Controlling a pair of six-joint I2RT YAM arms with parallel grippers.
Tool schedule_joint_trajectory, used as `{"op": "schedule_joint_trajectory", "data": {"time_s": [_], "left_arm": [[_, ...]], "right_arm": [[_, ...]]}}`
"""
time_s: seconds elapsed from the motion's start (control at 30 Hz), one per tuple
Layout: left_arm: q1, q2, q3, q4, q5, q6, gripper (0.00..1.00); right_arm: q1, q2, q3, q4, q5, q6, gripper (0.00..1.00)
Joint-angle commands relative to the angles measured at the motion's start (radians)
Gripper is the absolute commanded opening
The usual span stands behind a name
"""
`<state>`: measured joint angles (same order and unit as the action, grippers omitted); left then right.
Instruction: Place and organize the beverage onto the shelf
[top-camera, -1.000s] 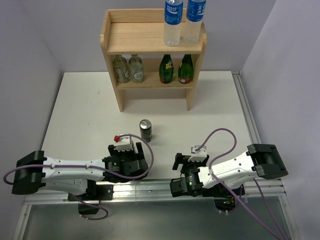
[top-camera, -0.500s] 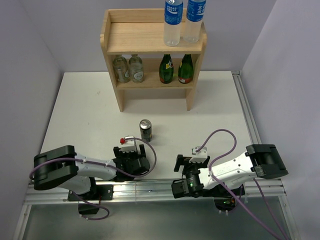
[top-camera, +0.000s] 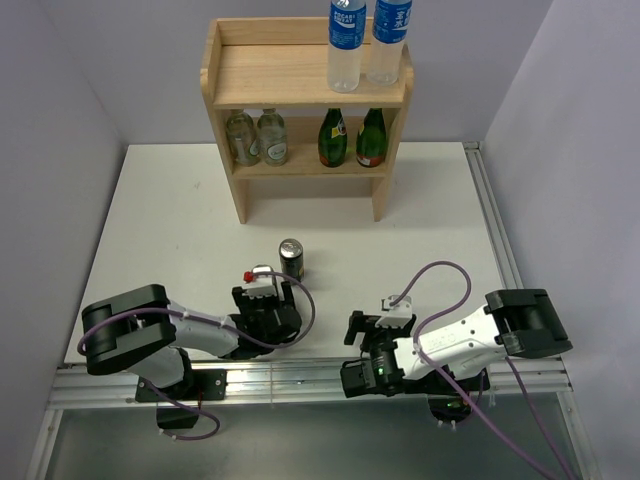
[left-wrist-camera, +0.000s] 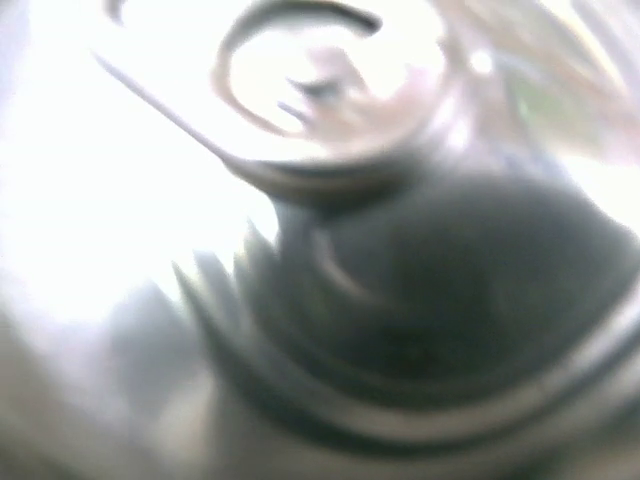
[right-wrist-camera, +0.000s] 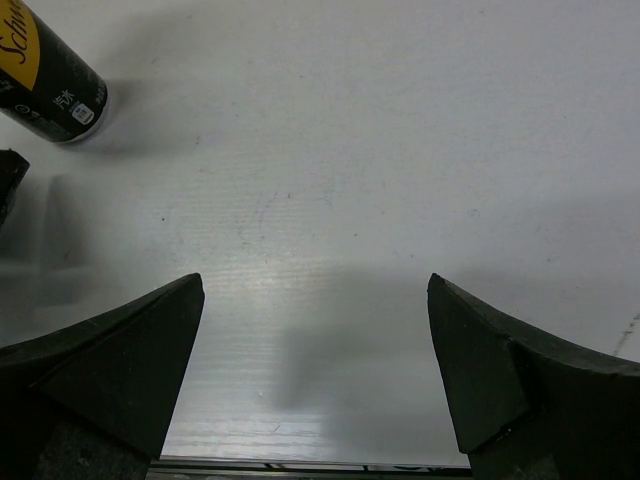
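Note:
A dark can (top-camera: 291, 260) stands on the white table in front of the wooden shelf (top-camera: 290, 75). It also shows at the top left of the right wrist view (right-wrist-camera: 45, 85). Two water bottles (top-camera: 347, 45) stand on the shelf's top at the right. Two green bottles (top-camera: 352, 137) stand on the lower tier at the right. My left gripper (top-camera: 265, 293) is just near of the can; its fingers look spread. The left wrist view is a blur with the can's top (left-wrist-camera: 320, 80) filling it. My right gripper (right-wrist-camera: 315, 290) is open and empty, low over the table (top-camera: 372, 322).
Two clear glass bottles (top-camera: 255, 138) stand on the left of the shelf's lower tier. A metal rail (top-camera: 300, 380) runs along the table's near edge. Walls close in the left, back and right sides.
My left arm has folded: its elbow has risen and its gripper has shifted a little right, closer to the can. The right arm has hardly moved. The can has stayed put.

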<state>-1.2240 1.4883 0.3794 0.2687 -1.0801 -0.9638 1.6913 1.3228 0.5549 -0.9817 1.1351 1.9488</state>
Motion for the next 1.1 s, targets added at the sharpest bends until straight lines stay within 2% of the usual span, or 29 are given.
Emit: {"op": "schedule_joint_trajectory", "data": {"time_s": [0.0, 0.2, 0.3, 0.4, 0.43, 0.47, 0.5, 0.6, 0.7, 0.77, 0.83, 0.97, 1.07], "left_arm": [[0.014, -0.017, -0.011, 0.044, -0.053, 0.028, 0.91], [0.043, -0.03, -0.031, 0.124, -0.046, 0.109, 0.85], [0.073, -0.023, -0.042, 0.203, -0.024, 0.171, 0.78], [0.107, -0.014, -0.047, 0.271, 0.0, 0.227, 0.63], [0.118, -0.011, -0.047, 0.283, 0.017, 0.241, 0.51], [0.136, -0.004, -0.039, 0.294, 0.023, 0.263, 0.43], [0.144, 0.003, -0.036, 0.305, 0.028, 0.27, 0.24], [0.162, 0.007, -0.01, 0.294, 0.032, 0.281, 0.01], [0.164, -0.028, 0.032, 0.201, 0.043, 0.275, 0.0], [0.164, -0.092, 0.091, 0.037, 0.042, 0.248, 0.0], [0.164, -0.153, 0.128, -0.049, 0.049, 0.249, 0.0], [0.19, -0.345, 0.283, -0.251, 0.123, 0.351, 0.0], [0.256, -0.384, 0.461, -0.334, 0.196, 0.449, 0.0]], "right_arm": [[0.008, 0.016, -0.003, 0.049, 0.029, 0.079, 1.0], [0.008, 0.038, 0.005, 0.087, 0.029, 0.05, 1.0], [0.008, 0.046, 0.008, 0.092, 0.031, 0.044, 1.0], [0.008, 0.044, 0.007, 0.098, 0.031, 0.035, 1.0], [0.008, 0.044, 0.007, 0.104, 0.031, 0.03, 1.0], [0.008, 0.044, 0.005, 0.107, 0.029, 0.027, 1.0], [0.008, 0.046, 0.007, 0.107, 0.029, 0.027, 1.0], [0.008, 0.047, 0.01, 0.103, 0.029, 0.027, 1.0], [0.008, 0.046, 0.011, 0.101, 0.025, 0.025, 1.0], [0.008, 0.046, 0.01, 0.101, 0.026, 0.025, 1.0], [0.008, 0.047, 0.01, 0.107, 0.025, 0.022, 1.0], [0.008, 0.05, 0.01, 0.118, 0.026, 0.018, 1.0], [0.01, 0.05, 0.011, 0.132, 0.029, 0.01, 1.0]]}}
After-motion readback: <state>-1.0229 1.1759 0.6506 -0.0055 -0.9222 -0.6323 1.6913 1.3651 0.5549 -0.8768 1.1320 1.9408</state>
